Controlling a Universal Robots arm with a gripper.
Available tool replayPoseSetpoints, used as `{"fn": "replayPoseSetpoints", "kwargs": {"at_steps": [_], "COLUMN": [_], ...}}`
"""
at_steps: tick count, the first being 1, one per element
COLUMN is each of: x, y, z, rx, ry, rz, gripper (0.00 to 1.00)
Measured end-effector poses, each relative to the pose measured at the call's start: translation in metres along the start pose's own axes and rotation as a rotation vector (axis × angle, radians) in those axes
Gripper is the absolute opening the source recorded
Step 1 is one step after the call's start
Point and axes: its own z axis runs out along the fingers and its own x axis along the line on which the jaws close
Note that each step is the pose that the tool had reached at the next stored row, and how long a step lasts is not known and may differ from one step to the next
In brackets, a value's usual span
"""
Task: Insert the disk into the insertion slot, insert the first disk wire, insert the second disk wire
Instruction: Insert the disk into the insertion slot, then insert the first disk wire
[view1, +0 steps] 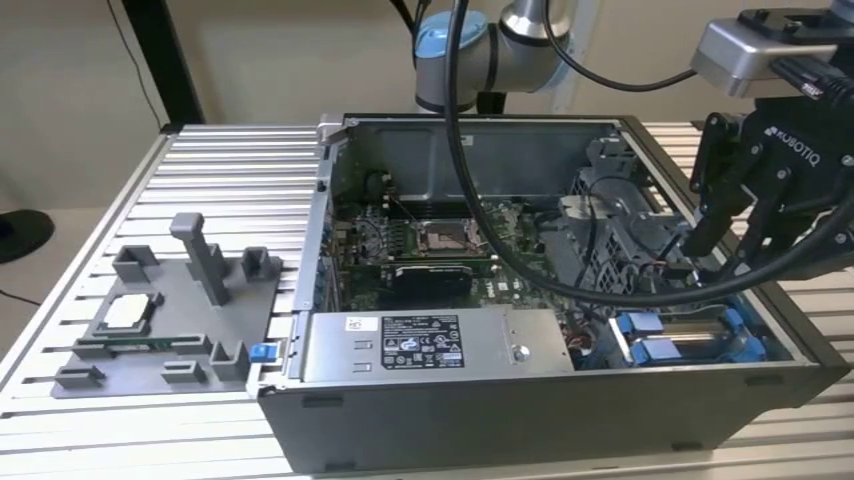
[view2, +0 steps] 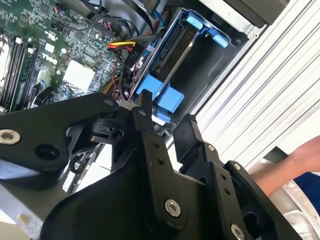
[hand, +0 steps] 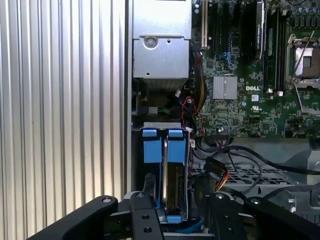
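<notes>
Fingers of the black two-finger gripper (view1: 721, 258) are standing spread, pinching nothing that I can make out. They are hanging just above the silver metal disk in its bright blue carrier (hand: 172, 180), which appears to be sitting on edge inside the grey metal insertion slot with blue rails (view1: 754, 330). Its long axis is running along the near wall of the open grey computer case (view1: 534, 420), and the fingers are lining up across its thin width. The wrist is holding still, pointing almost straight down over that corner.
</notes>
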Motion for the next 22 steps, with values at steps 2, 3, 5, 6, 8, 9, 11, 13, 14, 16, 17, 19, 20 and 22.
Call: {"fn": "replayPoseSetpoints", "kwargs": {"at_steps": [2,3,5,6,8,9,11,13,14,16,17,19,20,22], "x": [-0.0003,-0.0005,-0.001,-0.0016,-0.0034,-0.0045,-0.0071,-0.0102,-0.0119,-0.0152,-0.0169,-0.0207,-0.0226,-0.0263], "y": [-0.0012,-0.0018,-0.003,-0.0036,-0.0051,-0.0059,-0.0076,-0.0091,-0.0098,-0.0108,-0.0114,-0.0124,-0.0128,-0.0136], "z": [0.0004,0.0006,0.0014,0.0018,0.0032,0.0039,0.0057,0.0081,0.0094,0.0119,0.0132,0.0159,0.0173,0.0199], "rx": [0.0,-0.0001,0.0,0.0,0.0,0.0,0.0,0.0,0.0,0.0,0.0,0.0,0.0,0.0], "ry": [0.0003,0.0003,0.0001,0.0002,0.0001,0.0002,0.0002,0.0003,0.0003,0.0003,0.0003,0.0003,0.0002,0.0003], "rz": [0.0,0.0,0.0,0.0,0.0,0.0,0.0,0.0,0.0,0.0,0.0,0.0,0.0,0.0], "gripper": [1.0,1.0,1.0,1.0,1.0,1.0,1.0,1.0,1.0,1.0,1.0,1.0,1.0,1.0]}}
